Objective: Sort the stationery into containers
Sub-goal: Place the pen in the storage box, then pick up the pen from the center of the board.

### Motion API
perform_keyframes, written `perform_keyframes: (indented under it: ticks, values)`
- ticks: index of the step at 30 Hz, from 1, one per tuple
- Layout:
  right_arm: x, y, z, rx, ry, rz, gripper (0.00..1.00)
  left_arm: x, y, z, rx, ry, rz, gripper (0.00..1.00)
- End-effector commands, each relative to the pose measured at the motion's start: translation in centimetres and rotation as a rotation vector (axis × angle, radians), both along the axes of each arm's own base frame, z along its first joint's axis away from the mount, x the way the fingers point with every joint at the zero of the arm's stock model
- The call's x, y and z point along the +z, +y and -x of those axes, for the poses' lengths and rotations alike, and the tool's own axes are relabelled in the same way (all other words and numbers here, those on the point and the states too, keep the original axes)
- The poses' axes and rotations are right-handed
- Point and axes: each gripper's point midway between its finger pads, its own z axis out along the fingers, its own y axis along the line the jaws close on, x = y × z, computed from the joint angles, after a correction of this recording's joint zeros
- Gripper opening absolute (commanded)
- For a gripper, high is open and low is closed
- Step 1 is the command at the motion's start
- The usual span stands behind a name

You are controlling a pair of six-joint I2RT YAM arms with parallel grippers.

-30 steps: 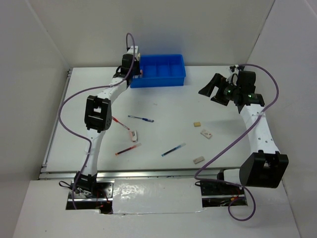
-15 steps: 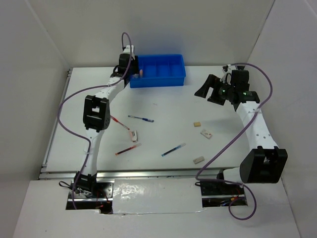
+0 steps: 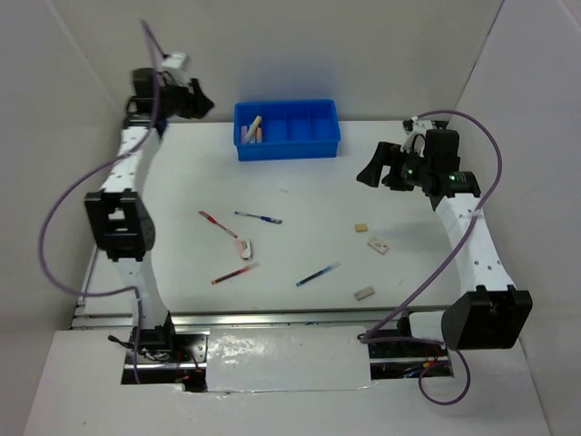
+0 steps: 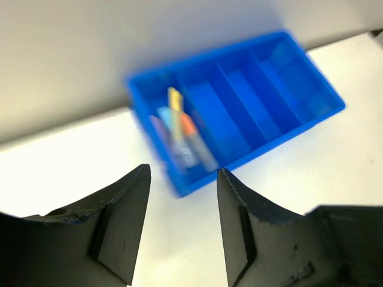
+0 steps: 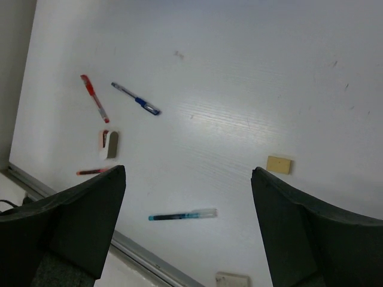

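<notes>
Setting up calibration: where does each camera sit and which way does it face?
Top external: above, behind the bases, looking down on table, left arm, right arm, blue tray.
Left wrist: on left arm, facing the tray through the open left end effector.
Right wrist: on right arm, facing down at the red pen through the open right end effector.
Shared: top and left wrist, the tray; top and right wrist, the red pen.

Left arm, right arm — jaws apart.
</notes>
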Motion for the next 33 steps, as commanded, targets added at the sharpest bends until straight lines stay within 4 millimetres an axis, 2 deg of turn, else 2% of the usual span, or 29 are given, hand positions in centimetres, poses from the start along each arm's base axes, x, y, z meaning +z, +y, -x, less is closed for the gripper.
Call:
perform_keyframes:
  ticks: [1,3,4,6,7,8,9,10,12,15,20,21,22,23,29,33]
  values:
    - [1.3,1.4,2.6,0.129,-0.081,0.045,0.91,5.2,6.6,7.1,-0.272,-0.082,-0.073,0.60]
    - [0.8,1.9,3.1,0.154,-0.072,0.054,0.90,3.3,8.1,9.2,-0.351,-0.024,-0.102,0.59]
    - [0.7,2.1,3.3,0.167,-0.072,0.053,0.89,1.2,9.3,11.3,-0.402,0.031,-0.177,0.59]
    - [0.7,2.6,3.6,0.189,-0.074,0.050,0.86,-1.8,10.4,12.7,-0.470,0.046,-0.357,0.59]
    - [0.7,2.8,3.7,0.199,-0.076,0.049,0.86,-4.0,10.2,14.2,-0.514,0.099,-0.373,0.59]
    - [0.7,3.2,3.8,0.210,-0.079,0.052,0.86,-5.3,10.0,15.7,-0.545,0.145,-0.406,0.59]
    - [0.6,3.3,3.9,0.214,-0.074,0.053,0.85,-6.3,10.0,16.1,-0.580,0.138,-0.452,0.60]
    - [0.5,3.4,3.9,0.220,-0.072,0.055,0.85,-8.2,9.1,17.1,-0.623,0.175,-0.448,0.60]
    - [0.3,3.7,4.1,0.235,-0.066,0.057,0.85,-9.9,8.5,17.7,-0.698,0.169,-0.523,0.60]
    - [0.0,4.0,4.2,0.245,-0.060,0.059,0.85,-13.4,5.4,19.9,-0.905,0.193,-0.584,0.57]
    - [-0.5,4.1,4.2,0.251,-0.051,0.067,0.84,-17.2,2.4,22.0,-1.100,0.188,-0.654,0.56]
    - [-0.6,4.0,4.1,0.250,-0.046,0.068,0.84,-18.5,1.7,22.4,-1.133,0.191,-0.694,0.55]
    - [-0.7,4.1,4.1,0.253,-0.040,0.067,0.84,-18.7,2.0,22.3,-1.129,0.184,-0.720,0.55]
    - [-0.8,4.2,4.0,0.255,-0.036,0.068,0.85,-19.6,0.4,22.7,-1.176,0.167,-0.747,0.55]
    - [-1.0,4.5,3.8,0.269,-0.022,0.066,0.85,-21.8,-0.5,23.0,-1.253,0.189,-0.798,0.55]
    - [-1.1,4.8,3.9,0.279,-0.016,0.064,0.84,-23.0,-0.2,23.2,-1.279,0.220,-0.799,0.53]
